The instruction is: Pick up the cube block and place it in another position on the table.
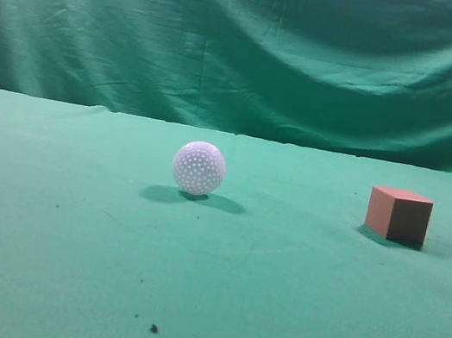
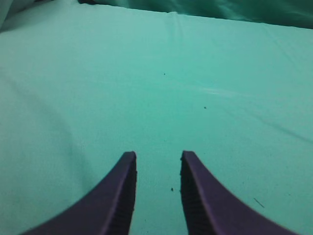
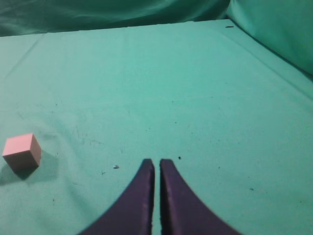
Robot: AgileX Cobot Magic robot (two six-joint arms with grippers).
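Note:
The reddish-brown cube block (image 1: 398,215) rests on the green table (image 1: 273,300) at the right in the exterior view. In the right wrist view the cube block (image 3: 22,152) lies far left, well apart from my right gripper (image 3: 157,162), whose fingers are shut with nothing between them. My left gripper (image 2: 157,155) is open and empty over bare green cloth. The cube does not show in the left wrist view. Neither gripper shows in the exterior view.
A pale pink-purple ball with white dots sits on the table left of centre, apart from the cube. A wrinkled green curtain (image 1: 248,42) hangs behind the table. Dark specks (image 1: 154,328) dot the cloth.

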